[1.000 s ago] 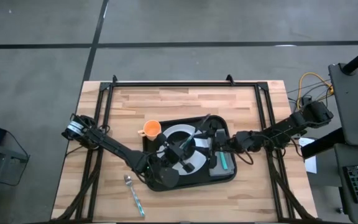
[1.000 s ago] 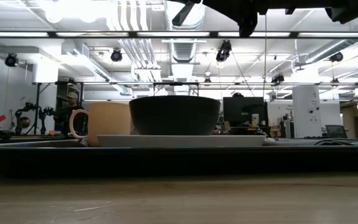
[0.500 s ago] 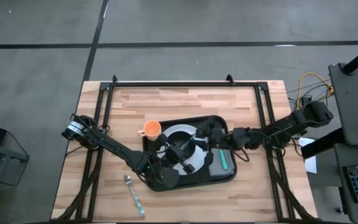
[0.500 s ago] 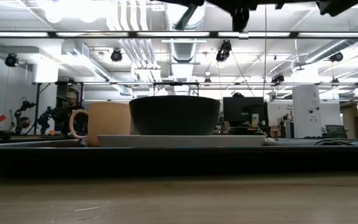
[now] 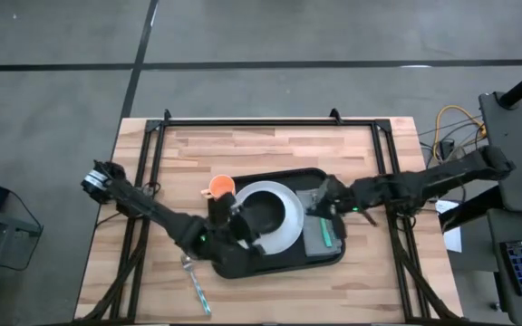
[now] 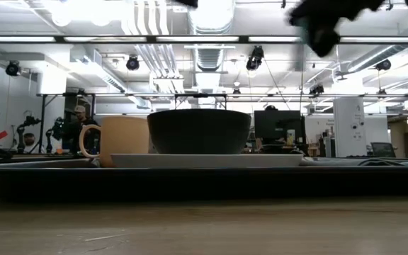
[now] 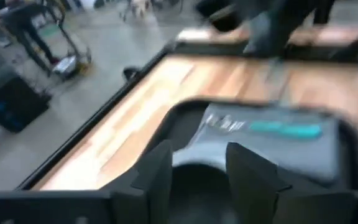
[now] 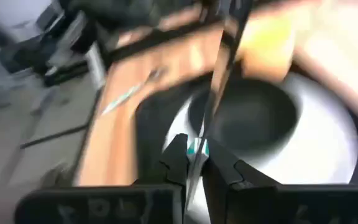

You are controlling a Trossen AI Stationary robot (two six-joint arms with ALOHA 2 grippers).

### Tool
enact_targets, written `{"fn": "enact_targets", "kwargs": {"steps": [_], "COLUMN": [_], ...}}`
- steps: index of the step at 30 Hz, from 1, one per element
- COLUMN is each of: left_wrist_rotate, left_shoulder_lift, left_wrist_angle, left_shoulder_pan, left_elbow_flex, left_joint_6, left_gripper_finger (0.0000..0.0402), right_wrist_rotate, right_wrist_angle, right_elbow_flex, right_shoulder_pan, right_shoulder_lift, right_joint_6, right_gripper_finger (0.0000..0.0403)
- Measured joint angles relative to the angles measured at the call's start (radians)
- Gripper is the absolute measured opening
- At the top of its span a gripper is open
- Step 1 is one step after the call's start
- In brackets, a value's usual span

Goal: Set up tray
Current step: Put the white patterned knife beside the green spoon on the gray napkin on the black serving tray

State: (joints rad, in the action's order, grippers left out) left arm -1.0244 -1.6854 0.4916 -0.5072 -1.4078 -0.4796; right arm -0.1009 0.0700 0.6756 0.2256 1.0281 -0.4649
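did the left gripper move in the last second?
Yes. In the high view the left gripper shifted slightly over the left part of the white plate.

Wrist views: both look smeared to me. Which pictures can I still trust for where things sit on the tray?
Left wrist view: heavy motion blur, the grey cloth only a smear. Right wrist view: blurred too, though the fingers pinch a thin utensil. High view: sharp, showing plate and orange cup on the tray. Low view: sharp on the bowl, glare from ceiling lights.
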Motion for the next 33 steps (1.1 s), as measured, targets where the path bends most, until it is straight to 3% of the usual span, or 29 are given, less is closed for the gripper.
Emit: {"fn": "enact_targets", "kwargs": {"steps": [3,8,13,19,33], "left_wrist_rotate": [0.077,0.119,0.119,0.127,0.212], "left_shoulder_lift": [0.045,0.098,0.103,0.104,0.104], "left_wrist_angle": [0.104,0.169,0.178,0.18,0.179], "left_shoulder_pan": [-0.025,-0.1,-0.142,-0.155,-0.163], "left_elbow_flex": [0.001,0.001,0.001,0.012,0.044], "left_joint_6": [-0.011,0.044,0.046,0.027,-0.028], "left_gripper_finger": [0.0146,0.015,0.0151,0.0151,0.0151], "right_wrist_rotate": [0.202,0.622,0.82,0.862,0.833], "right_wrist_angle": [0.073,-0.069,-0.226,-0.247,-0.203], "right_elbow_flex": [-0.083,-0.254,-0.389,-0.418,-0.325], "right_shoulder_pan": [-0.074,-0.254,-0.4,-0.466,-0.455], "right_shoulder_lift": [-0.088,-0.15,-0.084,-0.016,0.295], "right_joint_6": [-0.14,-0.343,-0.483,-0.553,-0.479], "right_gripper_finger": [0.0014,0.0014,0.0014,0.0014,0.0014]}}
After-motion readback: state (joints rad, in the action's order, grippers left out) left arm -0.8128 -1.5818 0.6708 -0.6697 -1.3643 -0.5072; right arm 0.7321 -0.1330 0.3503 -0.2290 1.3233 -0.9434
